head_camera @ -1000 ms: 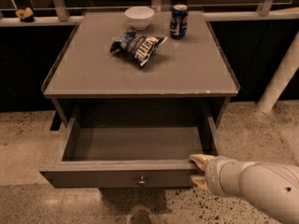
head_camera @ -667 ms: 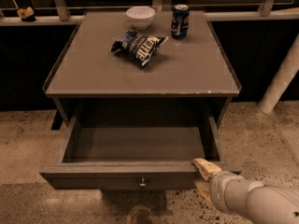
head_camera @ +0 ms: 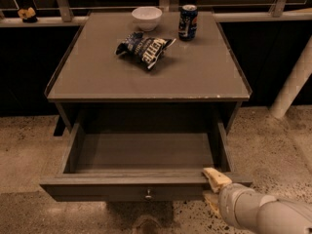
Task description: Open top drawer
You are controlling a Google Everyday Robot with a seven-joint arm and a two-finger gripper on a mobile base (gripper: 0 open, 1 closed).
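Grey flat-fronted top drawer (head_camera: 131,191) with small round metal knob is standing pulled out; cream two-finger gripper (head_camera: 213,191) is closed at its right front edge.

The grey table (head_camera: 195,77) carries a bowl (head_camera: 146,18), can (head_camera: 187,22) and chip bag (head_camera: 144,49).

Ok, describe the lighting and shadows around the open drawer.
Camera view: dim, warm light; the top drawer interior lies in shadow under the tabletop, darkest at its back; the gripper at its front right edge catches light; the can shows slight glare.
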